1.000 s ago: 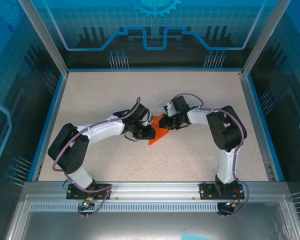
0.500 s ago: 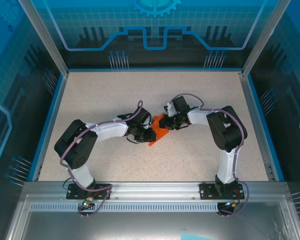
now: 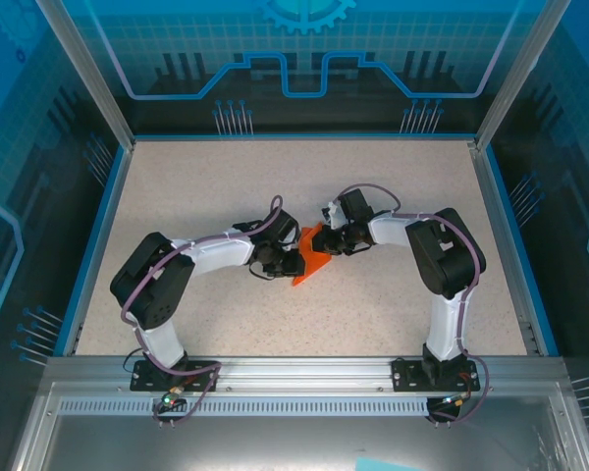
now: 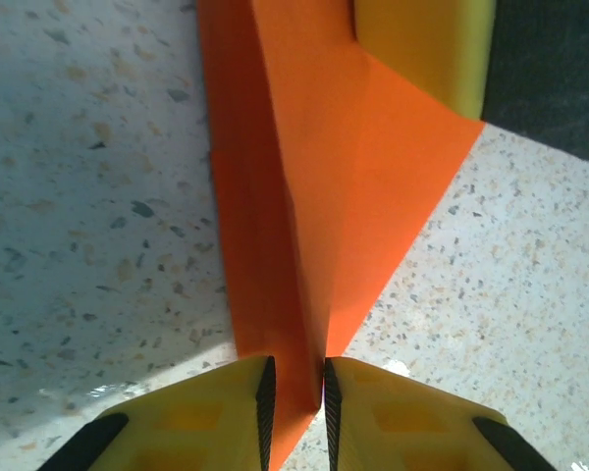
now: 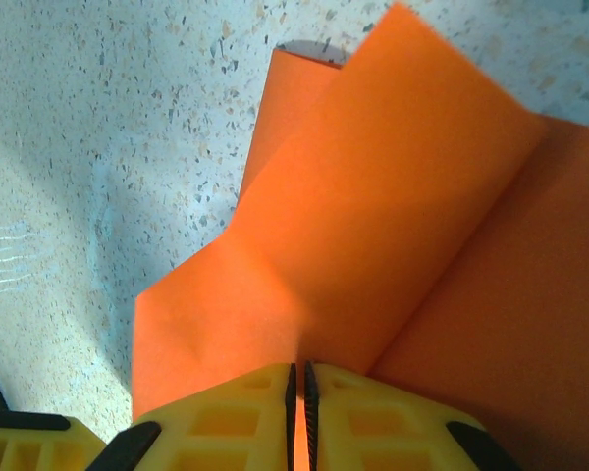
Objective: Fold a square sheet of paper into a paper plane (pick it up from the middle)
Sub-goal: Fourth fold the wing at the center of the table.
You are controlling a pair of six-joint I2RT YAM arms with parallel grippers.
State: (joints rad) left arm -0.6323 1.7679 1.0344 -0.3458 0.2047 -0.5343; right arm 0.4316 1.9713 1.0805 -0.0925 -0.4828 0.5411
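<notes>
Holding plane (image 3: 311, 262) mid-table (image 3: 393, 186), low between the two wrists. Partly folded: centre ridge raised, flaps splayed flat.

Slightly open around that raised ridge with left gripper (image 4: 294, 391). Pinched almost shut on a folded layer with right gripper (image 5: 299, 388), from the opposite side.

Risks:
- Could tear or skew the crease if pulled off-axis, being gripped only by the right gripper.
- Could slip from the left fingers as they close, with only a thin edge between them.
- Could crumple the flaps if pushed down onto the table.

Versus a second ago: swung left elbow inward and nudged that wrist closer to the plane. Left right arm where it was. Kept both gripper openings unchanged. Barely shifted the plane.
</notes>
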